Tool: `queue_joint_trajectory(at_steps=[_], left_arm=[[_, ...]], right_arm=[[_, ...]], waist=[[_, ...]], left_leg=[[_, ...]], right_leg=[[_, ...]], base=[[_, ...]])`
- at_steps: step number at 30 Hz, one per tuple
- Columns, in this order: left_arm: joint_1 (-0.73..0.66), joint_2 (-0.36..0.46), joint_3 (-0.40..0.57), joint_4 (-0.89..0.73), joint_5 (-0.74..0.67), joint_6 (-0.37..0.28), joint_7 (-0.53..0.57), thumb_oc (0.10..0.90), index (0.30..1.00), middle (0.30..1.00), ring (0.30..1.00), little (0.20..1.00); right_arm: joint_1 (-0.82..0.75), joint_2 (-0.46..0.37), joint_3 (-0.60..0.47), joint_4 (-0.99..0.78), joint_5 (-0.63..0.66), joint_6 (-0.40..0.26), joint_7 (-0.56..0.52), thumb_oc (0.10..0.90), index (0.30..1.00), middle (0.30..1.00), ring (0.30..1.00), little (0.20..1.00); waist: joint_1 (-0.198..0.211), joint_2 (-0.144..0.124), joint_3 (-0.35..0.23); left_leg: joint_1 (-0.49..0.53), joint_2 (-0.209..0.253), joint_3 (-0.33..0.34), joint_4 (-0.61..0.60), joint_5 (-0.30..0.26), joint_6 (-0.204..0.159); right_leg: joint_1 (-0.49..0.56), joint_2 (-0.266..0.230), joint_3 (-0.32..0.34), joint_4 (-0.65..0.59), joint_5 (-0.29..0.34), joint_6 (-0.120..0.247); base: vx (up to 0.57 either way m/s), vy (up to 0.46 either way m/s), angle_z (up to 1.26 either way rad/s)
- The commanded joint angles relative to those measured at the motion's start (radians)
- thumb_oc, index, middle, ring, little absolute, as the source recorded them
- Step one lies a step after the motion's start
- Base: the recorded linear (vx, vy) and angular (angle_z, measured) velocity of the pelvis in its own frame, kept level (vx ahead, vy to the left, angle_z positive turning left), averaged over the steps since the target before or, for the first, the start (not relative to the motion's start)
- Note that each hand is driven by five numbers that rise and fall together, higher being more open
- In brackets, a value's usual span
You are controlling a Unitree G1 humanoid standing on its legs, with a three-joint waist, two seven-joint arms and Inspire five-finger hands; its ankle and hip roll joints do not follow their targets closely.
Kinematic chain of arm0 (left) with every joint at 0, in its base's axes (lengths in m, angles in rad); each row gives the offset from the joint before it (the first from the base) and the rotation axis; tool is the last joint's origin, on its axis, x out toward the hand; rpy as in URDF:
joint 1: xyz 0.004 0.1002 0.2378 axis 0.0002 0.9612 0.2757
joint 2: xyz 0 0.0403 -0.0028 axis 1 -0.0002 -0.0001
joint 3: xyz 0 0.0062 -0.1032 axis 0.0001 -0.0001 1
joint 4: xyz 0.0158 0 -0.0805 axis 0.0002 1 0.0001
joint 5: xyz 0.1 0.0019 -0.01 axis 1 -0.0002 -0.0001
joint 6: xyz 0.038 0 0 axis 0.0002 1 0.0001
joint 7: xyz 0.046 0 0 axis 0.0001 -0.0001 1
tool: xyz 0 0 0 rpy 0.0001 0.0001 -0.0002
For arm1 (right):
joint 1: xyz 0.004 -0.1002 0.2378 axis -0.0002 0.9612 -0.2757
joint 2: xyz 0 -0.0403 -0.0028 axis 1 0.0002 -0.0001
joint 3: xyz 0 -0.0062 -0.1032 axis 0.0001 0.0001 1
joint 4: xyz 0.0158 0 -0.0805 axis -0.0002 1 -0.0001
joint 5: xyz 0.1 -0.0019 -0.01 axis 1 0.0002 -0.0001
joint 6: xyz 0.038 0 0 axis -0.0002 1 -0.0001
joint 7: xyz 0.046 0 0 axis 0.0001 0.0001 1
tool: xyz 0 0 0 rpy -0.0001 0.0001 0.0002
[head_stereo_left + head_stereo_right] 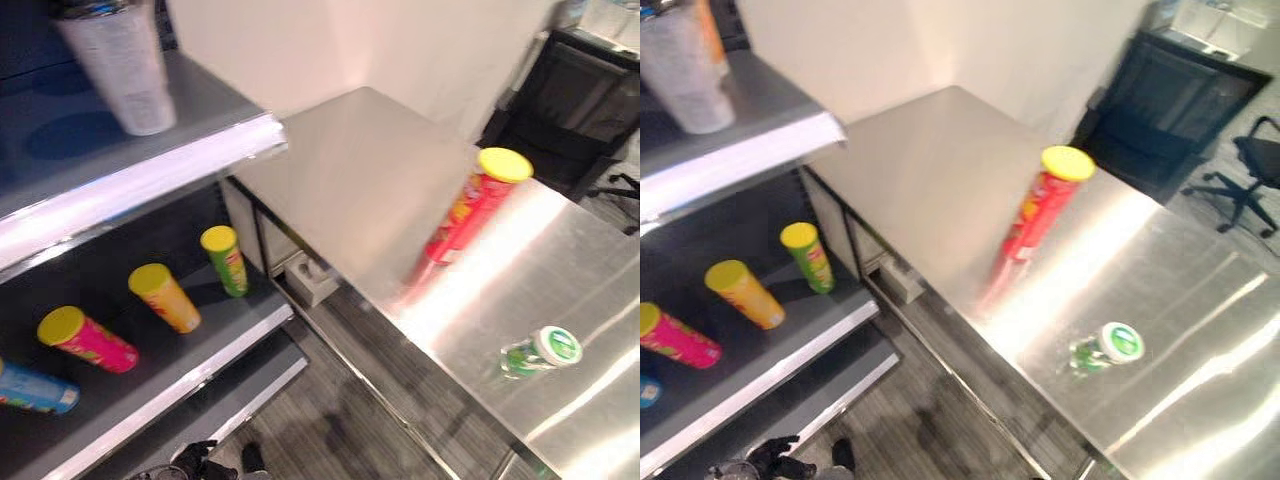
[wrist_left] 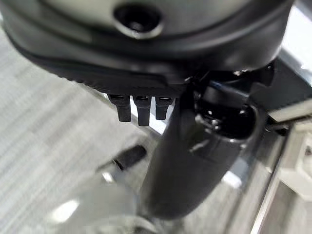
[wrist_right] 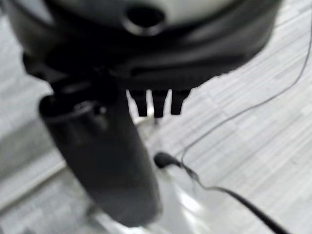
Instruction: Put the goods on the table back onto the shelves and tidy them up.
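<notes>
Goods you need: red can [image 1: 470, 215] with yellow lid upright on the steel table [image 1: 580, 300], green-capped jar [image 1: 540, 352] standing near it. Shelf [image 1: 190, 370] holds 4 cans standing upright: green [image 1: 226, 260], orange [image 1: 165, 297], pink [image 1: 86, 340], blue [image 1: 35, 388]. White cup [image 1: 115, 65] up top. Left hand [image 2: 195, 161] and right hand [image 3: 102, 161] hang over floor, fingers relaxed, gripping nothing.

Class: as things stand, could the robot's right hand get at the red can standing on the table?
Probably yes: the red can stands alone on the table, and the right hand, hanging over the floor, holds nothing.
</notes>
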Motion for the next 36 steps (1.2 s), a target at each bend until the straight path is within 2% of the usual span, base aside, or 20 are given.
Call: queue_joint_trajectory(at_steps=[1,3,5,10,11,14,16,18,19,20,21,23,26,33,36], left_arm=[[-0.057,0.012,0.031,-0.013,-0.014,-0.029,0.009,0.8,0.9,0.9,0.9,0.9],[-0.058,0.009,0.033,-0.011,-0.017,-0.03,0.009,0.8,0.9,0.9,0.9,0.9],[-0.056,-0.003,0.038,-0.011,-0.032,-0.03,0.014,0.8,0.9,0.9,0.9,0.9],[-0.043,-0.028,0.024,-0.016,-0.025,-0.022,0.007,0.8,0.9,0.9,0.9,0.9],[-0.042,-0.032,0.024,-0.017,-0.031,-0.019,0.006,0.8,0.9,0.9,0.9,0.9],[-0.038,-0.038,0.024,-0.017,-0.033,-0.019,0.003,0.8,0.9,0.9,0.9,0.9],[-0.049,-0.041,0.019,-0.014,-0.041,-0.021,0.003,0.8,0.9,0.9,0.9,0.9],[-0.059,-0.041,0.022,-0.004,-0.045,-0.023,0.004,0.8,0.9,0.9,0.9,0.9],[-0.06,-0.042,0.028,0.002,-0.047,-0.023,0.004,0.8,0.9,0.9,0.9,0.9],[-0.056,-0.044,0.038,0.018,-0.048,-0.026,0.009,0.8,0.9,0.9,0.9,0.9],[-0.053,-0.048,0.043,0.027,-0.052,-0.028,0.006,0.8,0.9,0.9,0.9,0.9],[-0.048,-0.054,0.045,0.029,-0.048,-0.029,0.005,0.8,0.9,0.9,0.9,0.9],[-0.043,-0.04,0.038,0.027,-0.02,-0.033,-0.005,0.8,0.9,0.9,0.9,0.9],[-0.043,-0.018,0.053,-0.002,-0.038,-0.041,-0.014,0.8,0.9,0.9,0.9,0.9],[-0.035,-0.001,0.063,0.006,-0.018,-0.041,-0.029,0.8,0.9,0.9,0.9,0.9]], right_arm=[[-0.067,-0.008,0.023,-0.032,0.002,-0.019,-0.005,0.8,0.9,0.9,0.9,0.9],[-0.07,-0.008,0.028,-0.034,-0.001,-0.019,-0.006,0.8,0.9,0.9,0.9,0.9],[-0.07,-0.009,0.04,-0.029,0.002,-0.019,-0.01,0.8,0.9,0.9,0.9,0.9],[-0.047,-0.013,0.037,-0.008,0.008,-0.023,-0.019,0.8,0.9,0.9,0.9,0.9],[-0.04,-0.018,0.037,0.001,0.009,-0.026,-0.024,0.8,0.9,0.9,0.9,0.9],[-0.027,-0.031,0.023,0.027,0.02,-0.029,-0.028,0.8,0.9,0.9,0.9,0.9],[-0.032,-0.042,0.01,0.045,0.028,-0.029,-0.035,0.8,0.9,0.9,0.9,0.9],[-0.037,-0.05,-0.004,0.06,0.041,-0.028,-0.039,0.8,0.9,0.9,0.9,0.9],[-0.035,-0.054,-0.015,0.072,0.047,-0.029,-0.039,0.8,0.9,0.9,0.9,0.9],[-0.033,-0.061,-0.029,0.091,0.051,-0.028,-0.039,0.8,0.9,0.9,0.9,0.9],[-0.026,-0.065,-0.038,0.104,0.05,-0.03,-0.036,0.8,0.9,0.9,0.9,0.9],[-0.021,-0.071,-0.054,0.129,0.046,-0.026,-0.035,0.8,0.9,0.9,0.9,0.9],[0.012,-0.071,-0.104,0.166,0.051,-0.015,-0.027,0.8,0.9,0.9,0.9,0.9],[0.055,-0.102,-0.214,0.237,0.097,-0.007,-0.023,0.8,0.9,0.9,0.9,0.9],[0.087,-0.199,-0.345,0.296,0.139,0.0,-0.021,0.8,0.9,0.9,0.9,0.9]], waist=[[0.006,-0.012,0.03],[0.005,-0.009,0.032],[0.004,0.009,0.044],[-0.011,0.057,0.081],[-0.015,0.071,0.094],[-0.023,0.084,0.116],[-0.022,0.077,0.143],[-0.029,0.06,0.15],[-0.031,0.044,0.152],[-0.03,0.024,0.15],[-0.036,0.03,0.14],[-0.042,0.045,0.112],[-0.072,0.054,0.06],[-0.1,0.063,0.053],[-0.118,0.065,0.046]], left_leg=[[-0.093,-0.034,-0.037,0.054,-0.099,-0.002],[-0.106,-0.02,-0.041,0.059,-0.087,-0.013],[-0.113,0.026,-0.047,0.044,-0.03,-0.048],[-0.114,0.091,-0.066,0.015,0.058,-0.09],[-0.12,0.112,-0.08,0.003,0.088,-0.102],[-0.135,0.134,-0.109,0.026,0.1,-0.111],[-0.165,0.123,-0.145,0.099,0.08,-0.108],[-0.184,0.087,-0.181,0.164,0.029,-0.092],[-0.183,0.051,-0.2,0.206,-0.03,-0.073],[-0.188,-0.025,-0.253,0.278,-0.117,-0.052],[-0.143,-0.042,-0.249,0.226,-0.139,-0.044],[-0.078,-0.053,-0.229,0.145,-0.145,-0.029],[0.004,-0.055,-0.185,0.001,-0.11,-0.038],[0.047,-0.059,-0.167,-0.035,-0.105,-0.041],[0.061,-0.064,-0.156,-0.039,-0.115,-0.04]], right_leg=[[-0.04,0.012,0.032,0.004,-0.015,-0.015],[-0.027,0.031,0.026,-0.03,-0.028,-0.023],[-0.02,0.087,0.019,-0.055,-0.057,-0.054],[0.007,0.186,0.01,-0.055,-0.124,-0.108],[0.013,0.221,0.008,-0.055,-0.144,-0.128],[0.026,0.264,0.001,-0.055,-0.168,-0.156],[0.025,0.263,-0.001,-0.055,-0.165,-0.166],[0.005,0.252,-0.001,-0.055,-0.149,-0.168],[-0.005,0.241,0.003,-0.055,-0.137,-0.166],[-0.025,0.23,0.021,-0.055,-0.119,-0.164],[-0.029,0.24,0.028,-0.055,-0.117,-0.158],[-0.047,0.243,0.044,-0.055,-0.103,-0.139],[-0.056,0.235,0.05,-0.055,-0.093,-0.124],[-0.052,0.222,0.071,-0.055,-0.087,-0.114],[-0.048,0.213,0.088,-0.055,-0.083,-0.105]], base=[[-0.12,-0.252,-0.27],[-0.1,-0.202,-0.04],[-0.12,-0.267,0.18],[-0.11,-0.246,0.08],[-0.1,-0.258,0.1],[-0.09,-0.229,0.19],[-0.14,-0.153,0.16],[-0.13,-0.081,0.0],[-0.12,-0.049,-0.18],[-0.07,-0.004,-0.38],[-0.01,0.05,-0.58],[0.07,0.126,-0.82],[0.15,0.138,-0.19],[0.05,0.066,-0.06],[0.08,0.081,-0.03]])
